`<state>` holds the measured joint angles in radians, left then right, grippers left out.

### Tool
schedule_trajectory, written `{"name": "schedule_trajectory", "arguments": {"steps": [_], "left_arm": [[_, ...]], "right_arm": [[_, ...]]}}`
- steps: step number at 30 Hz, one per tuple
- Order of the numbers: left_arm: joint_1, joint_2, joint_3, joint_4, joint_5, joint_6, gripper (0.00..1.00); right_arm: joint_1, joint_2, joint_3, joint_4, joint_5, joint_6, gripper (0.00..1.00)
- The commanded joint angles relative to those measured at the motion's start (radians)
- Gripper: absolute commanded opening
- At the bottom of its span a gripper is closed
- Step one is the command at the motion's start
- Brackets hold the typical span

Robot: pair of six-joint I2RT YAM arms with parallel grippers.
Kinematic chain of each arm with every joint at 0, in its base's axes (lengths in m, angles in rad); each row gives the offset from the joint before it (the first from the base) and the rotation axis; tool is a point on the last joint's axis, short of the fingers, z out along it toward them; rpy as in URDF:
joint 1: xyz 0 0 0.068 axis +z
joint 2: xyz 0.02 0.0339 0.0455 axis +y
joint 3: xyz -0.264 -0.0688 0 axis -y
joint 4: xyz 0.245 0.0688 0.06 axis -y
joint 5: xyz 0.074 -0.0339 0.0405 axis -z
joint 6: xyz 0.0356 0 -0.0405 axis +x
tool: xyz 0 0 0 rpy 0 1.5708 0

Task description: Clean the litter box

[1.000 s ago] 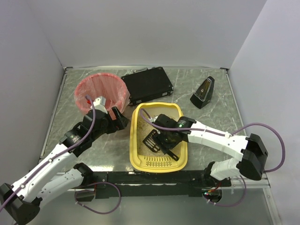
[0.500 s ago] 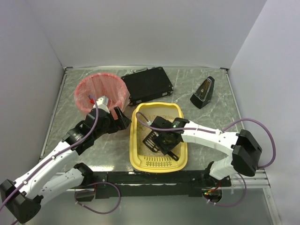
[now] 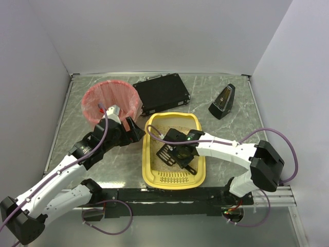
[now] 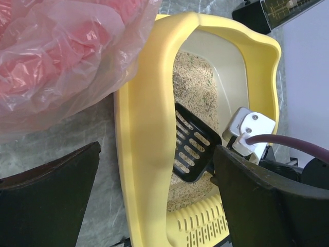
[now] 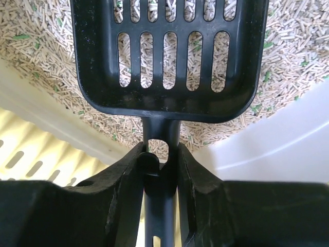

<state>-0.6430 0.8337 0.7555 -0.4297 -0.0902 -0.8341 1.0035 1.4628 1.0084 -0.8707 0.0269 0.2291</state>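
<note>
The litter box (image 3: 147,154) sits near the table's 6 o'clock edge, with the pink-lined bin (image 3: 110,100) at its 10 o'clock. The right gripper (image 5: 160,157) pinches the handle of the black scoop (image 5: 169,56), and the slotted blade lies empty on the litter. The left gripper (image 3: 131,131) hangs spread wide at the box's 9 o'clock side. I judge the task is only beginning: sifting and dumping are left to do.

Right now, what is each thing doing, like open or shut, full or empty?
scoop: blade resting on the litter.
litter box: holds litter, scoop inside.
right gripper: fingers shut on the scoop handle.
left gripper: fingers open, holding nothing.
pink-lined bin: upright, top open.
black case: shut, lying flat.
black wedge: standing upright.
</note>
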Motion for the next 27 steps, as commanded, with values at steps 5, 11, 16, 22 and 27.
{"name": "schedule_trajectory", "arguments": {"steps": [5, 11, 16, 22, 27], "left_arm": [[-0.001, 0.025, 0.010, 0.043, 0.050, 0.007, 0.97], [-0.001, 0.056, 0.002, 0.066, 0.083, 0.006, 0.97], [-0.001, 0.073, 0.004, 0.066, 0.083, -0.014, 0.97], [-0.001, 0.062, 0.011, 0.039, 0.064, -0.030, 0.97], [-0.001, 0.047, 0.010, 0.020, 0.060, -0.033, 0.97]], "right_arm": [[0.004, -0.036, 0.107, -0.099, 0.092, -0.085, 0.00], [0.020, -0.117, 0.104, -0.103, 0.383, -0.261, 0.00], [0.037, -0.072, 0.173, -0.168, 0.582, -0.353, 0.00], [0.061, 0.072, 0.219, -0.266, 0.849, -0.380, 0.00], [0.107, 0.139, 0.239, -0.359, 0.845, -0.315, 0.00]]}}
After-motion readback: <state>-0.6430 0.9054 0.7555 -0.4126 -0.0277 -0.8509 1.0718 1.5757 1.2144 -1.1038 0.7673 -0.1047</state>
